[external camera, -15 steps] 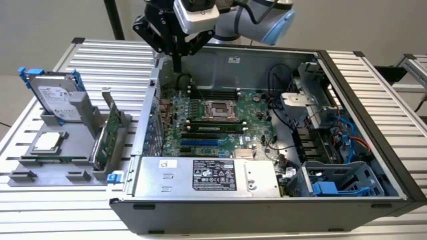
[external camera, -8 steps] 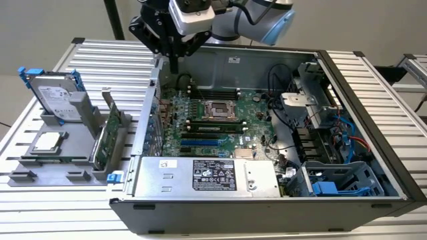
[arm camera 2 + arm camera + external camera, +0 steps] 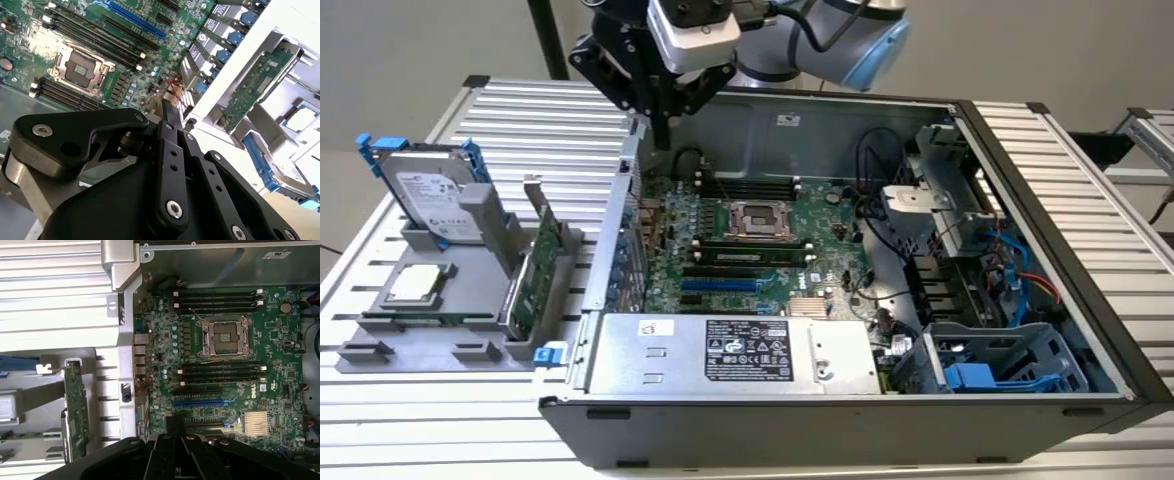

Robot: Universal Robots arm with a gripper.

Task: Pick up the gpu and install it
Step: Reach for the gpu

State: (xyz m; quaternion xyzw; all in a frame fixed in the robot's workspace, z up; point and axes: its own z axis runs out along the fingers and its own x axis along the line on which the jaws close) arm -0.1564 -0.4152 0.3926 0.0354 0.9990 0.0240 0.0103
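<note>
The gpu (image 3: 534,272) is a green card standing on edge in a slot of the grey holder rack (image 3: 454,330), at the exterior view's left, outside the computer case. It also appears in both wrist views (image 3: 254,85) (image 3: 75,412). My gripper (image 3: 663,135) hangs above the case's back left corner, well above and behind the gpu and apart from it. Its black fingers (image 3: 169,107) meet at a narrow tip, shut with nothing between them. In the first wrist view the gripper (image 3: 172,421) sits over the motherboard's edge.
The open case holds a motherboard (image 3: 747,240) with an empty processor socket (image 3: 224,337) and a blue slot (image 3: 197,403). A power supply (image 3: 734,352) lies at the case front. The rack also carries a hard drive (image 3: 434,190) and a processor chip (image 3: 416,285).
</note>
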